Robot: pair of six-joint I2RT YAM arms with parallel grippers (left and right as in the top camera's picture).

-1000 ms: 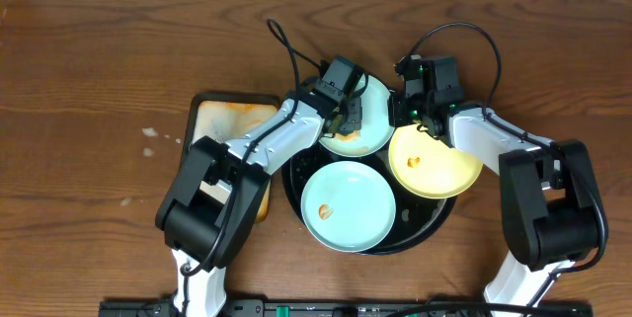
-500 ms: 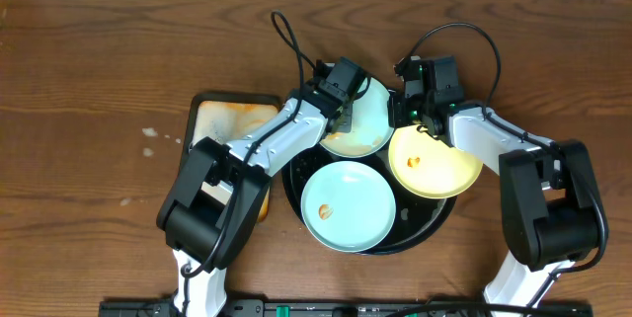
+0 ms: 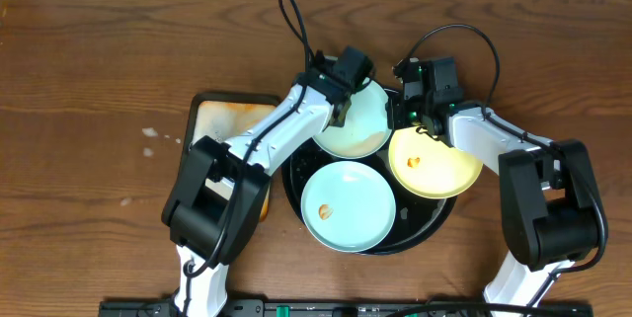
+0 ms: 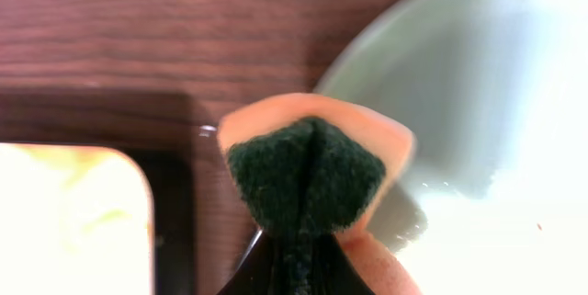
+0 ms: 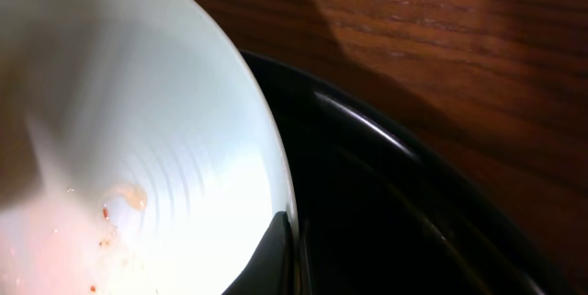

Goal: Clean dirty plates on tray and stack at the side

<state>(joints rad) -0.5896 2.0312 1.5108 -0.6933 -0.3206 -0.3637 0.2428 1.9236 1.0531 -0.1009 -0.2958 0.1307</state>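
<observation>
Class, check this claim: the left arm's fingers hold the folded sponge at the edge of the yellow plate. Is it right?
Wrong plate. The left arm's fingers hold the folded sponge at the edge of the far mint-green plate, not the yellow plate, as the overhead view shows.
</observation>
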